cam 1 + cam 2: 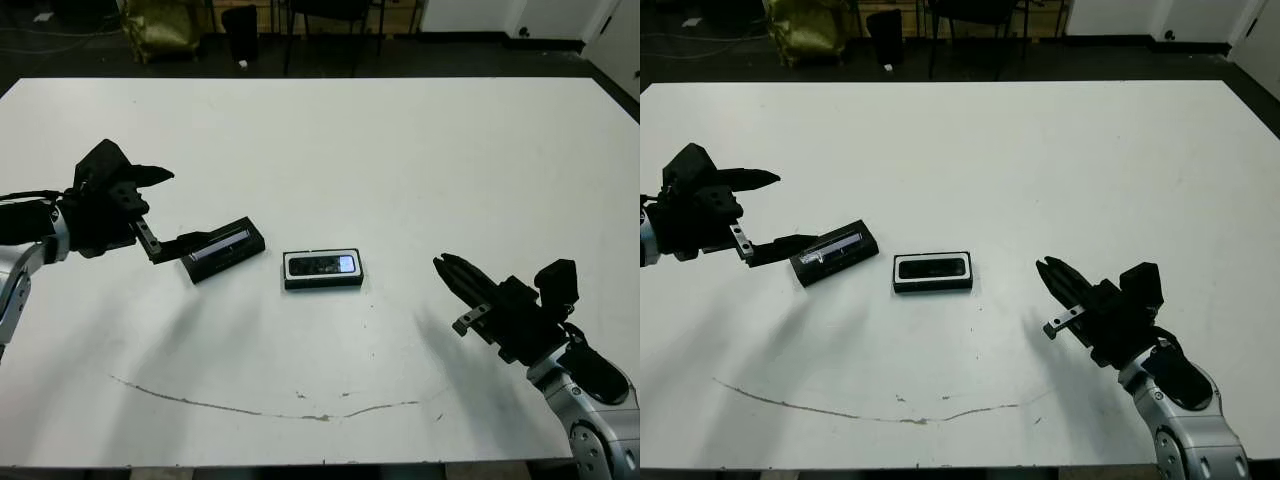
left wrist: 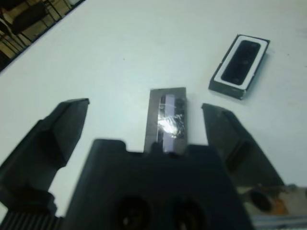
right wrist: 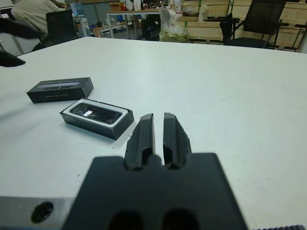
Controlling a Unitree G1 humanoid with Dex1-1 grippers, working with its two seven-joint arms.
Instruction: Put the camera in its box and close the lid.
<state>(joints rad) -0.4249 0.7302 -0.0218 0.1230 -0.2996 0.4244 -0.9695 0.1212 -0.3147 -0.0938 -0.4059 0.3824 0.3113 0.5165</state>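
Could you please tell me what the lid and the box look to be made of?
The lid looks like matte black cardboard or thin plastic, I cannot tell which, with a glossy silver-grey strip that throws back the light, perhaps foil or film. The box has the same matte black walls and a smooth white lining, maybe card or moulded plastic, around the camera.

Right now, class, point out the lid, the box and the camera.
lid [image 1: 222,248]: left eye view, on its glossy strip.
box [image 1: 323,283]: left eye view, on its near black wall.
camera [image 1: 322,265]: left eye view, on its middle.
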